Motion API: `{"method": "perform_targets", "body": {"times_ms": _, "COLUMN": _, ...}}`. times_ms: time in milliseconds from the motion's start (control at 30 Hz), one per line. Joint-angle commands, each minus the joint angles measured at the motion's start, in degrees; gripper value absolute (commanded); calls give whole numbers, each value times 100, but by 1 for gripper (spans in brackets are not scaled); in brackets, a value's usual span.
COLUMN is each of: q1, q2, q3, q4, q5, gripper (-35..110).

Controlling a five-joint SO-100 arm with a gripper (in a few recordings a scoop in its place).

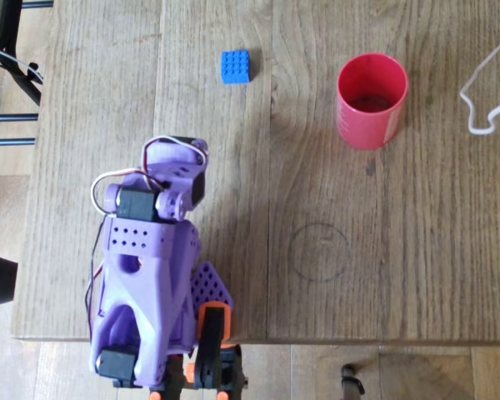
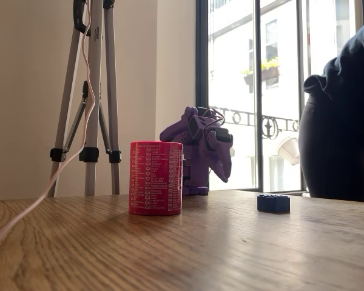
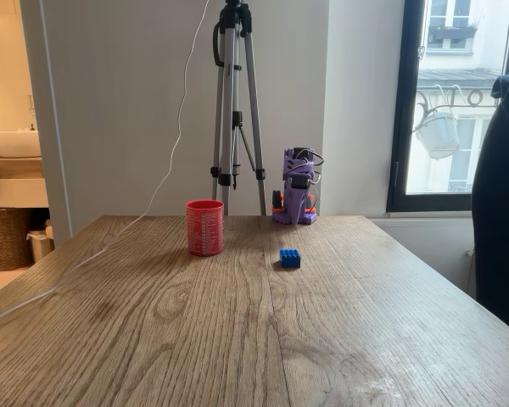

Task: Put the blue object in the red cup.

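From overhead, you are looking at the blue object [image 1: 236,67] lying studs-up on the wooden counter [image 1: 333,192], well apart from the red cup [image 1: 371,100] standing upright to its right, while the purple arm [image 1: 150,267] is sitting folded at the near edge. In a fixed view, the cup [image 2: 155,177] is standing left of the brick [image 2: 273,203], the arm [image 2: 200,148] hunching behind them. In the other, the brick [image 3: 290,258] is resting right of the cup [image 3: 204,227]; you cannot tell how far the tool is open.
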Motion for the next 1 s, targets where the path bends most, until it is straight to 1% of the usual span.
{"method": "perform_targets", "body": {"times_ms": 0, "q1": 659, "q2": -1310, "q3": -2628, "q4": 457, "q5": -853, "gripper": 0}}
{"method": "perform_targets", "body": {"times_ms": 100, "q1": 738, "q2": -2531, "q3": -3727, "q4": 888, "q5": -1090, "gripper": 0}}
{"method": "perform_targets", "body": {"times_ms": 300, "q1": 949, "q2": -5660, "q3": -6337, "q4": 1978, "q5": -1521, "gripper": 0}}
{"method": "perform_targets", "body": {"times_ms": 367, "q1": 782, "q2": -6407, "q3": -6794, "q4": 2215, "q5": -1626, "gripper": 0}}
{"method": "perform_targets", "body": {"times_ms": 433, "q1": 554, "q2": -6979, "q3": -7005, "q4": 2241, "q5": -1626, "gripper": 0}}
{"method": "perform_targets", "body": {"times_ms": 633, "q1": -88, "q2": -8306, "q3": -7392, "q4": 1925, "q5": -1107, "gripper": 0}}
{"method": "perform_targets", "body": {"times_ms": 767, "q1": -589, "q2": -8859, "q3": -7462, "q4": 1389, "q5": -360, "gripper": 0}}
{"method": "perform_targets", "body": {"times_ms": 967, "q1": -940, "q2": -9343, "q3": -7734, "q4": 316, "q5": 809, "gripper": 0}}
